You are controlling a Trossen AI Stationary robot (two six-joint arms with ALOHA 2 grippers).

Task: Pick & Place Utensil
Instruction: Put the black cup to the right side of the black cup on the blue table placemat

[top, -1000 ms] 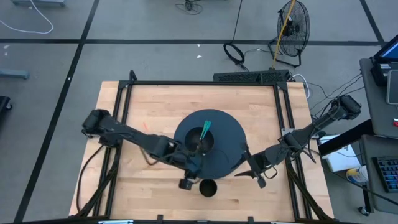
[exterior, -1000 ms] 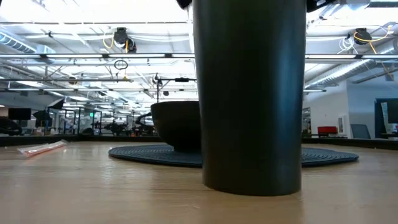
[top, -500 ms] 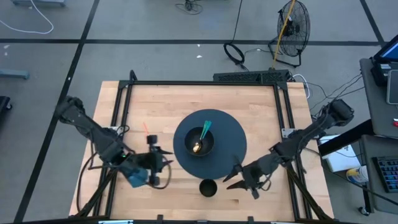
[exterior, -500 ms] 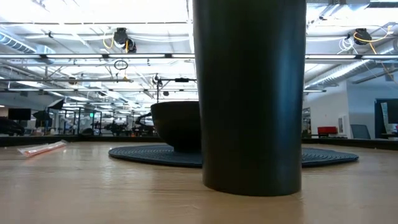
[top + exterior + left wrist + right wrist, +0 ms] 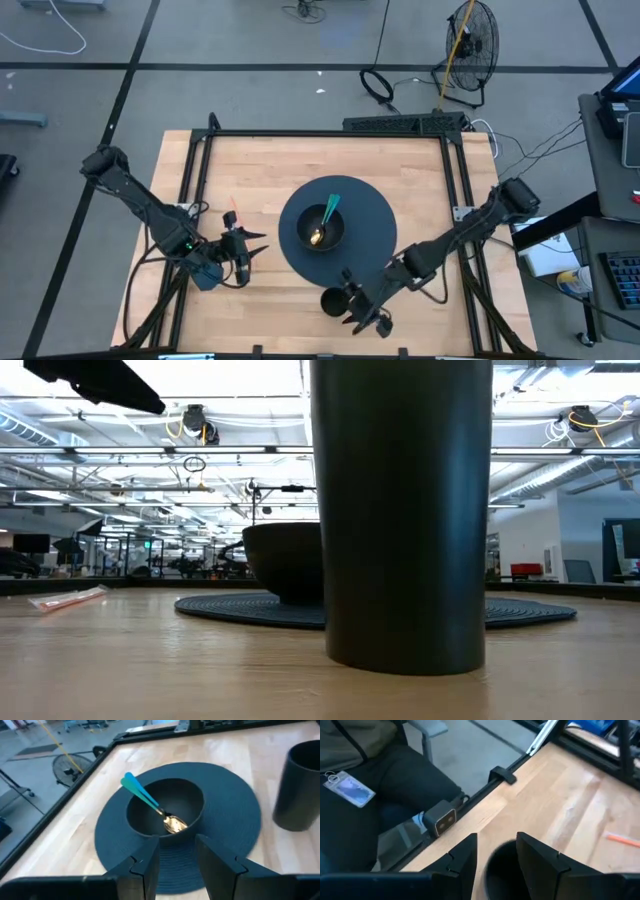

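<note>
Left gripper point(image 5: 240, 252) parked left of mat point(image 5: 375, 215), fingers apart, empty, aimed at bowl point(image 5: 322, 228). Spoon point(image 5: 324, 219) rests in bowl, gold head down at bottom, teal handle propped on far rim, pointing away-right. Right gripper point(image 5: 352, 308) beside cup point(image 5: 334, 301), fingers apart, empty.

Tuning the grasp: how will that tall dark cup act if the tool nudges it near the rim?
The cup looks tall and narrow, so a push near the rim may tip it. It looks stiff. Its smooth round wall could slip, and it may roll if toppled.
</note>
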